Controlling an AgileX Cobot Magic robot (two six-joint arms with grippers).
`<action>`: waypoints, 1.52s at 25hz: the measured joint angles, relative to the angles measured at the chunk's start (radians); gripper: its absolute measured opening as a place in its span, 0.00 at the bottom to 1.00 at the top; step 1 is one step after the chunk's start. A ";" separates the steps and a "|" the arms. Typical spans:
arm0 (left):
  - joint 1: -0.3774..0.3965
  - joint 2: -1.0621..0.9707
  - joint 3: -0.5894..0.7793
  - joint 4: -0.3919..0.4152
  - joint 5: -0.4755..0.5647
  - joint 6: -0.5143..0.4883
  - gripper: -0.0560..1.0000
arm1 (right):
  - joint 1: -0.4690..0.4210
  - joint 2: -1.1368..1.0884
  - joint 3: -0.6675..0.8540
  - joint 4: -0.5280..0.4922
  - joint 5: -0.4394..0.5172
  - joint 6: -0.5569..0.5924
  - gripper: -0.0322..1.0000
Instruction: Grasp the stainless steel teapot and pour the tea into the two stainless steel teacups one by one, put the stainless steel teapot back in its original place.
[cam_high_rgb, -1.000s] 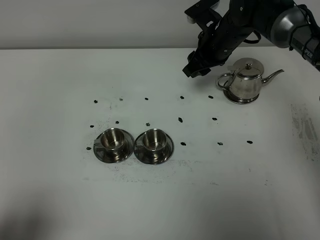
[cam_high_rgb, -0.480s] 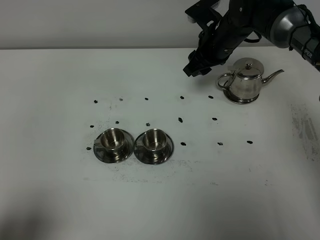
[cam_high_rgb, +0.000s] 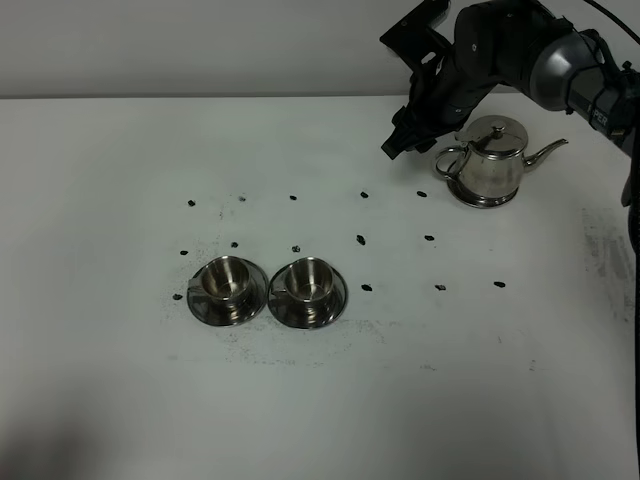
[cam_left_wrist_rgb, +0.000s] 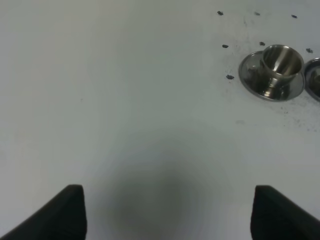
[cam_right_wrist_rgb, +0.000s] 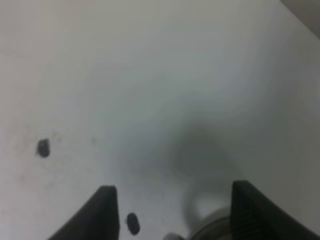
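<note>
Teapot (cam_high_rgb: 490, 160) stands at the desk's (cam_high_rgb: 120, 400) far right, untouched. My right jaws hang released just beside its handle (cam_high_rgb: 450, 160), seemingly off-centre in the blurred wrist view; closing now could nudge it or tip it over. Left jaws released, idle.

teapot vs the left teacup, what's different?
The teapot is taller and lidded, with a curved spout; the left teacup is low and open-topped. The teapot stands on a saucer; the left teacup sits on a saucer too. Both are shiny steel.
</note>
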 joint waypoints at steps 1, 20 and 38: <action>0.000 0.000 0.000 0.000 0.000 0.000 0.67 | 0.000 0.005 0.000 -0.008 -0.009 0.008 0.50; 0.000 0.000 0.000 0.000 0.000 0.000 0.67 | 0.000 0.033 -0.002 -0.014 0.148 0.044 0.50; 0.000 0.000 0.000 0.000 0.000 0.000 0.67 | 0.004 0.001 -0.021 0.000 0.344 0.050 0.50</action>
